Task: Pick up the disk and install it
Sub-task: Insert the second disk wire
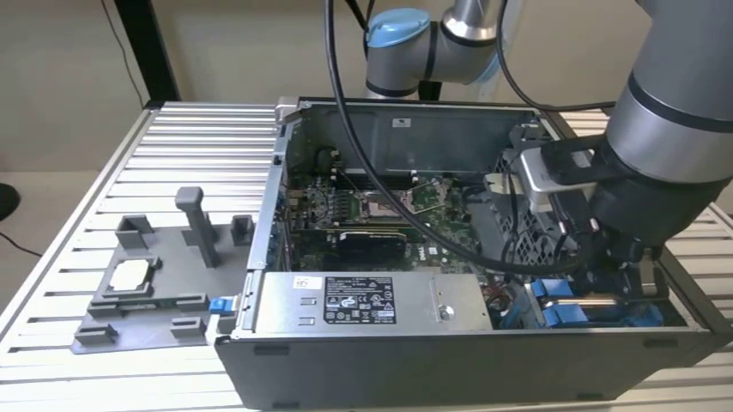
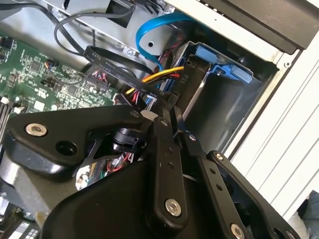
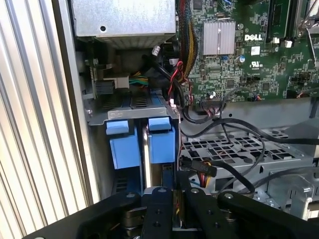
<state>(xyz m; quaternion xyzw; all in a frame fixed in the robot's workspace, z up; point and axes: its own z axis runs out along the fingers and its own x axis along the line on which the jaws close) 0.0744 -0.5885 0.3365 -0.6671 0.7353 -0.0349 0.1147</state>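
Open PC case [image 1: 458,360] sits on the slatted table [image 1: 69,154] with my arm reaching down into its corner at the exterior view's right, past the grey power supply box [image 1: 366,300]. The disk [image 3: 160,144] stands on edge in the drive bay there, blue bracket showing. My claw [image 3: 174,191] hangs right at the disk's end – fingers [image 2: 167,149] drawn narrow, nearly together, but I can't tell whether they pinch anything.
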